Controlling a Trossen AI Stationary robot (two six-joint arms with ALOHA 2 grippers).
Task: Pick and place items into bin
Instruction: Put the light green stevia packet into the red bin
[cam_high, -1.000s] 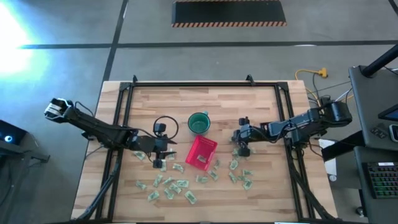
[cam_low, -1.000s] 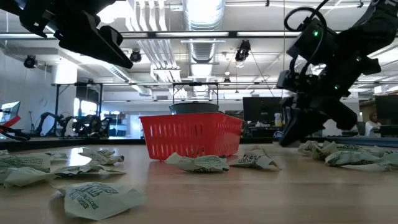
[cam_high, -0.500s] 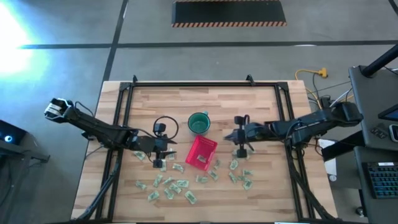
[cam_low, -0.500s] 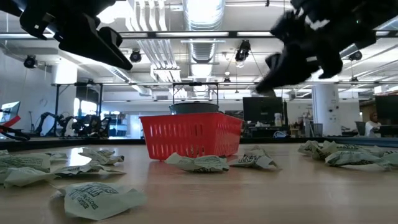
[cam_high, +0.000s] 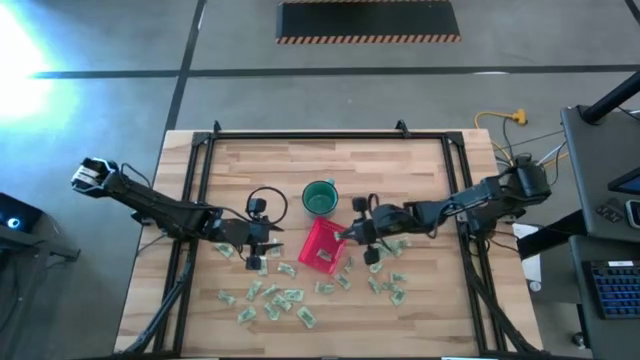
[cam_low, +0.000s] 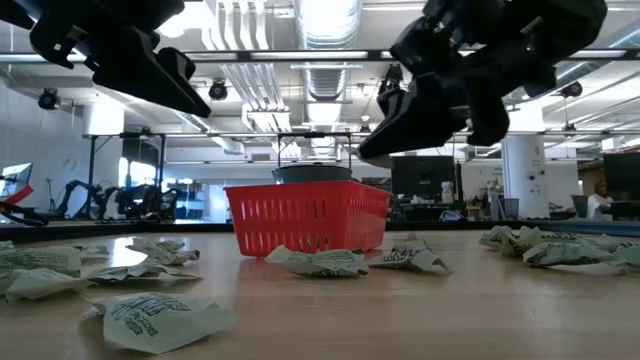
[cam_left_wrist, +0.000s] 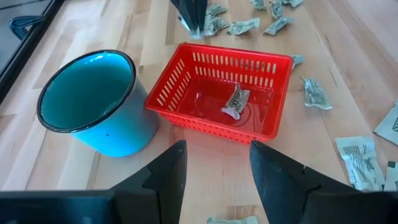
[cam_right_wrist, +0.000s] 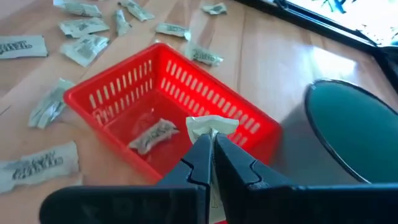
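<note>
The red bin (cam_high: 324, 245) sits mid-table with one packet (cam_left_wrist: 236, 101) lying on its floor. Many pale green-and-white packets (cam_high: 270, 295) lie on the wood along the near side. My right gripper (cam_right_wrist: 210, 142) hangs over the bin's (cam_right_wrist: 168, 99) right wall, shut on one packet (cam_right_wrist: 211, 124). My left gripper (cam_left_wrist: 214, 158) waits open to the left of the bin (cam_left_wrist: 230, 93), above the table, with nothing between its fingers. My right gripper pinches a crumpled packet by one edge (cam_right_wrist: 209, 130) between its two fingertips. The fingers slant down, coming from the table's right side. The packet sticks out past the tips, lifted clear, above the bin's right wall.
A round dark-green cup (cam_high: 320, 198) stands just beyond the bin on its far side. More packets (cam_high: 385, 280) lie to the bin's right, under the right arm. A black frame (cam_high: 200, 150) runs along the table's left, far and right edges.
My right gripper has risen from the packets on the right and travelled toward the table's left edge, rolling as it went, until it hangs over the bin's right wall. It has stayed shut the whole time. The bin has not moved.
</note>
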